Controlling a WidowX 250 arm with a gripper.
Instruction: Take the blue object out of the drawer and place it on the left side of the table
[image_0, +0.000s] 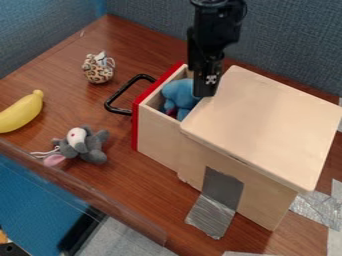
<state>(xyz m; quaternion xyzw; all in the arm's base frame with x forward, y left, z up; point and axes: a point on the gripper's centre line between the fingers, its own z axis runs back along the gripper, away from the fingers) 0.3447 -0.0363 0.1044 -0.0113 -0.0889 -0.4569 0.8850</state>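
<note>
A robotics lab, by its robot arm (216, 35), fabric partitions (287, 45) and silver tape (210, 217).

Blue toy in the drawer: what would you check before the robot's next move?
1. Drawer open wide enough to show the toy: ok.
2. Blue toy inside it: ok.
3. Gripper at the toy: ok, it hangs over the drawer, overlapping the toy's edge in this view.
4. Firm hold on the toy: cannot tell.
5. Bare spot on the table at left: ok, between banana and spotted toy.
6. Toy delivered there: not ok, not yet.
</note>
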